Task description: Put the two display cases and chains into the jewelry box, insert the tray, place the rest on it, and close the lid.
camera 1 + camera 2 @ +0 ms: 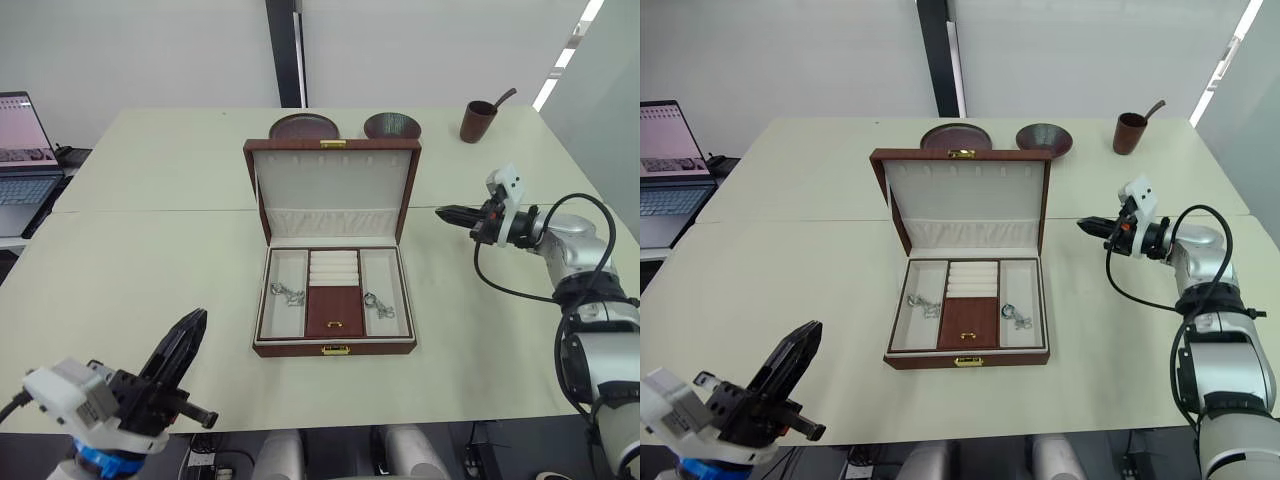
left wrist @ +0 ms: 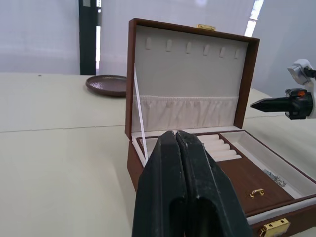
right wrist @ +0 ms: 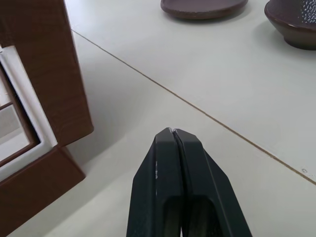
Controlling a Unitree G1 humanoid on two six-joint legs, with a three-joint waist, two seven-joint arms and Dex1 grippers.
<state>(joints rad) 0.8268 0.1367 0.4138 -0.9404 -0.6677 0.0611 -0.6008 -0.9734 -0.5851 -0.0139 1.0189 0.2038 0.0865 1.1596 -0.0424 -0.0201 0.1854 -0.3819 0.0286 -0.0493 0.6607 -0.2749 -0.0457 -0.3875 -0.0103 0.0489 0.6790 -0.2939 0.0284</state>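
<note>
The jewelry box [image 1: 334,348] stands in the middle of the table with its lid [image 1: 333,190] upright. The tray [image 1: 334,310] sits inside it, its gold knob toward the front. One chain [image 1: 288,293] lies in the tray's left compartment and another chain [image 1: 380,306] in the right one. The two display cases are out of view. My left gripper [image 1: 196,320] is shut and empty, low over the table's front left and pointing at the box. My right gripper [image 1: 443,211] is shut and empty, hovering just right of the lid.
A brown plate [image 1: 303,127] and a dark bowl [image 1: 392,126] sit behind the lid. A brown cup with a spoon [image 1: 479,120] stands at the back right. A laptop [image 1: 22,160] is on the far left.
</note>
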